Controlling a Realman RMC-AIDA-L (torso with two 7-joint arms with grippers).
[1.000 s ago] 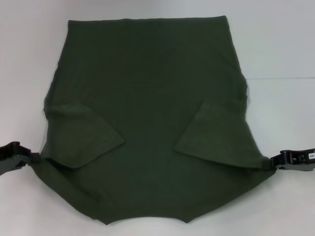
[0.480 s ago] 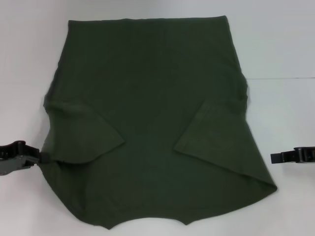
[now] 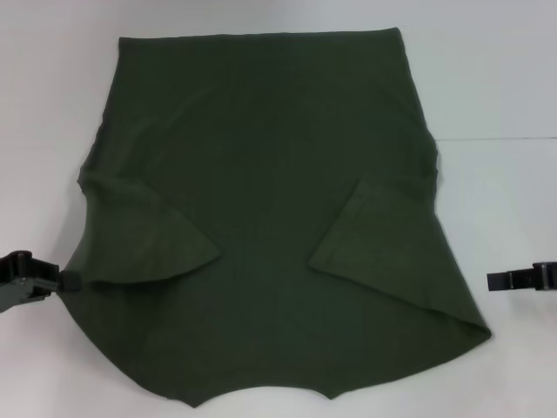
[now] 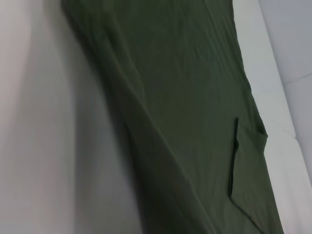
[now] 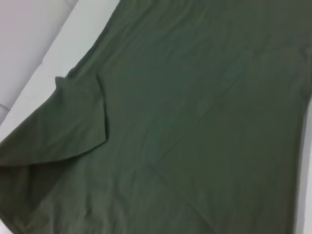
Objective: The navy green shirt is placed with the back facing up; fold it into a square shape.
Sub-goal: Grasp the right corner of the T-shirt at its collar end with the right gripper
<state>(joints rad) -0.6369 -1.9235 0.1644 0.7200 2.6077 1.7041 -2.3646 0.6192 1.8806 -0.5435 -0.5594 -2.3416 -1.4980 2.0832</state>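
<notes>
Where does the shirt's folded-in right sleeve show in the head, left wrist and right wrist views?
Head view: the folded-in right sleeve lies on the navy green shirt, right of centre.
Left wrist view: the sleeve lies near the shirt's far edge, its cuff a dark line.
Right wrist view: the sleeve is a large flap, near the camera.
Shared landmark: the sleeve's straight cuff edge, on the shirt's body.

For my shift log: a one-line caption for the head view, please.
Olive-green T-shirt flat on white table, both sleeves folded inward; left gripper at its edge, right gripper clear of it.
</notes>
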